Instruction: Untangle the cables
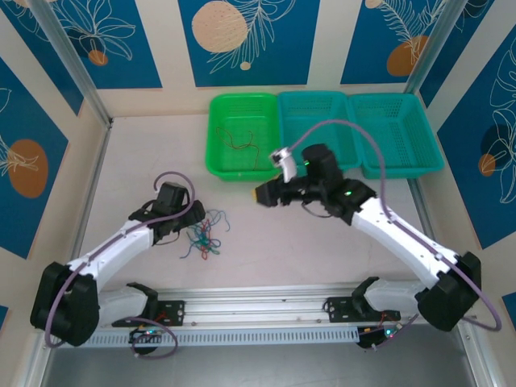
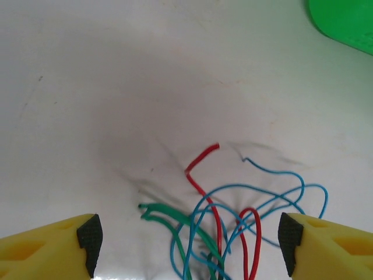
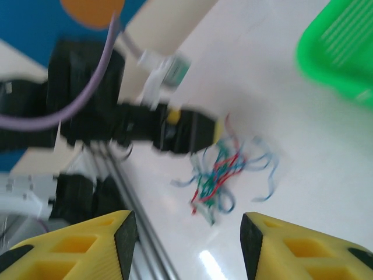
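A pale tabletop point(image 1: 322, 242) fronts blue leaf-patterned walls, and on it, at the left arm's front, the cables point(image 1: 205, 236) lie in a loose knot that stretches slantwise from near-left to far-right, well apart from the green basket point(image 1: 222, 161) at the far edge. The left gripper point(image 2: 187, 239) stands wide over the knot, gripping nothing: one red end point(image 2: 201, 160) points up and away from it, the green ends point(image 2: 169, 213) point left, and the blue loops point(image 2: 280, 175) bulge right. The right gripper point(image 3: 187, 236) hangs parted with nothing between its fingers, facing the blurred knot.
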You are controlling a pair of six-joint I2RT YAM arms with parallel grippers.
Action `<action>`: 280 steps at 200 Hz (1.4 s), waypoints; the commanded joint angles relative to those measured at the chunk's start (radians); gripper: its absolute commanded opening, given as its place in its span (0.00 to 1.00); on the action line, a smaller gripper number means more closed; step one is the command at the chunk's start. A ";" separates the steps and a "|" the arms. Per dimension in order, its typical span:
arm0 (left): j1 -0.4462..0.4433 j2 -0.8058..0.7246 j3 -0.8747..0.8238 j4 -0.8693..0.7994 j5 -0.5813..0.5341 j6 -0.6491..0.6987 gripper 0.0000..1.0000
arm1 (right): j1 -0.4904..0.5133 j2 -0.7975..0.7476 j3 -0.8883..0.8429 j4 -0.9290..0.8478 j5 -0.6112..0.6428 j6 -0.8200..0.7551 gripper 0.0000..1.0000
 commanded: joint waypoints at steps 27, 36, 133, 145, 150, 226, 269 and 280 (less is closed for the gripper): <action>0.044 0.122 -0.013 0.208 0.063 0.019 0.71 | 0.182 0.173 -0.083 0.189 0.017 0.122 0.53; 0.051 0.140 -0.015 0.220 0.061 0.019 0.67 | 0.204 0.206 -0.086 0.210 0.028 0.125 0.53; 0.071 0.163 -0.065 0.342 0.217 0.034 0.00 | 0.300 0.564 0.048 0.257 0.244 -0.011 0.72; 0.071 0.152 -0.059 0.327 0.235 0.036 0.00 | 0.309 0.614 0.081 0.264 0.318 -0.018 0.81; 0.071 0.146 -0.056 0.319 0.239 0.036 0.00 | 0.308 0.629 0.092 0.272 0.332 -0.022 0.82; 0.075 -0.007 -0.051 0.218 0.255 -0.025 0.00 | 0.262 0.804 0.174 0.256 0.443 0.128 0.42; 0.170 -0.202 -0.028 0.023 0.125 -0.006 0.00 | 0.161 0.647 -0.047 0.237 0.426 0.182 0.20; 0.209 -0.243 -0.025 -0.006 0.113 0.000 0.00 | 0.122 0.592 -0.117 0.230 0.419 0.194 0.19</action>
